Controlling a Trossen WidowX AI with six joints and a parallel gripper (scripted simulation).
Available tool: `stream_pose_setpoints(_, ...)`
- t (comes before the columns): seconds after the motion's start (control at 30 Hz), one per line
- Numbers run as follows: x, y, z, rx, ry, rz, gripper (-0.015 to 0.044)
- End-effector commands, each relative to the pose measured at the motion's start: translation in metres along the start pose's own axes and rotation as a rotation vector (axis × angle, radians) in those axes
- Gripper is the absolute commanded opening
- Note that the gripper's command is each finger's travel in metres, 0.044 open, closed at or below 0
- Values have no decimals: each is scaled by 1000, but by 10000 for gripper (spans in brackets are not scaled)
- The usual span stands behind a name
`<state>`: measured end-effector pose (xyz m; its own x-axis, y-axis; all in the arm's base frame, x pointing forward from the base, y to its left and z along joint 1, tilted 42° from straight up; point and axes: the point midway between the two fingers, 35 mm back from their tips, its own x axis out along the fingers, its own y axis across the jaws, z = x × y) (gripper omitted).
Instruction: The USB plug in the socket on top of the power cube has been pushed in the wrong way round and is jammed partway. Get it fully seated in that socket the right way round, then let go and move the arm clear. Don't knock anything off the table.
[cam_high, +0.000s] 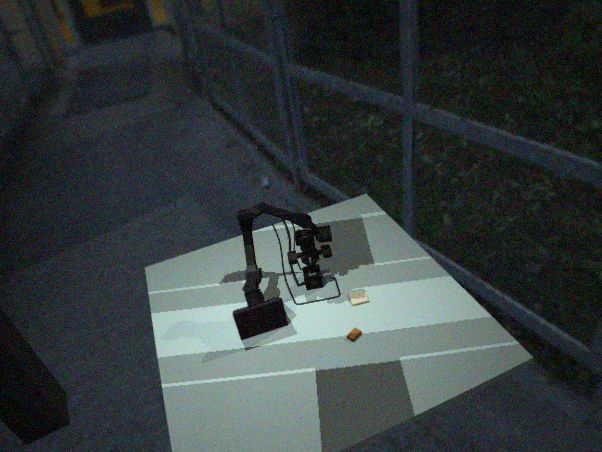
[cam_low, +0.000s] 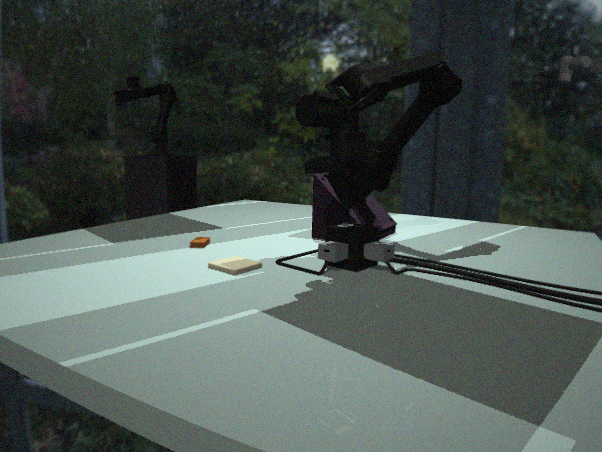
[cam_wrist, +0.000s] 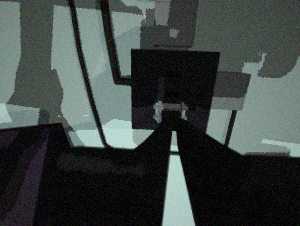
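Observation:
The black power cube (cam_high: 315, 284) (cam_low: 355, 259) (cam_wrist: 150, 75) stands on the table near the middle, with grey plugs on its sides (cam_low: 331, 251). In the wrist view the small metallic USB plug (cam_wrist: 170, 106) sits at the cube's top face, right at my fingertips. My gripper (cam_high: 312, 271) (cam_low: 352, 227) (cam_wrist: 173, 123) points straight down over the cube and is shut on the USB plug. In the top and exterior views the fingers hide the plug, so I cannot tell how deep it sits.
Black cables (cam_high: 287, 265) (cam_low: 500, 282) (cam_wrist: 85, 75) run from the cube across the table (cam_high: 350, 400) (cam_low: 300, 375). A flat beige pad (cam_high: 358, 297) (cam_low: 235, 265) and a small orange block (cam_high: 354, 334) (cam_low: 199, 242) lie beside the cube. The arm's base (cam_high: 260, 320) stands close by.

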<state>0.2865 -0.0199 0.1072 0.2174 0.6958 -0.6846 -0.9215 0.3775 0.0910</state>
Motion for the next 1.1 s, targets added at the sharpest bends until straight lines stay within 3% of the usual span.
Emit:
stream_pose_setpoints(0.0,0,0,0,3,-4,-2,0)
stream_pose_setpoints(1.07,4,0,0,3,-4,-2,0)
